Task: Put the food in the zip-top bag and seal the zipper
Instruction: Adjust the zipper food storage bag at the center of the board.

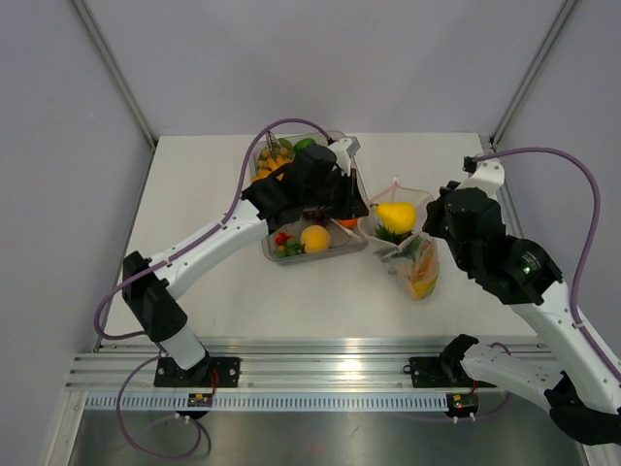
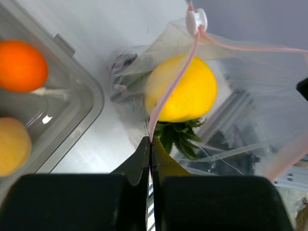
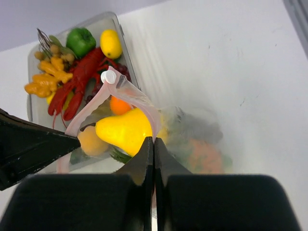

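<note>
**Both claws pinch the bag's mouth open – tray only partly emptied**

The zip-top bag point(image 1: 403, 254) is held up above the tabletop point(image 1: 243, 291) just to the right of the clear tray point(image 1: 275, 254), between the two arms. The left claw point(image 2: 150, 144) is clenched on the pinkish zipper point(image 2: 171, 89) at one side of the opening. The right claw point(image 3: 153, 142) is clenched on the same strip at the opposite side. Holding the rim from both sides appears meant to spread the thin plastic so the mouth stands open instead of collapsing flat.

The white slider point(image 2: 196, 19) sits at the far end of the strip, clear of both grips, so the track is unsealed along its length.

Some food is inside the bag. A yellow fruit point(image 2: 192, 96) with green leaves sits just below the rim, and something orange shows blurred through the plastic deeper down. The fruit rides high in the mouth, and I judge it would need to settle lower before the zipper could run across.

More food waits in the tray – an orange point(image 2: 21, 65), a lemon point(image 3: 110, 43), a green pepper point(image 3: 81, 41), a red lobster point(image 3: 79, 84) and some smaller pieces. With both claws occupied on the rim, one would have to let go to fetch any of it, so the filling looks only partly done and the sealing not begun.

No brand, label or writing can be read on the bag, the tray or the arms.
</note>
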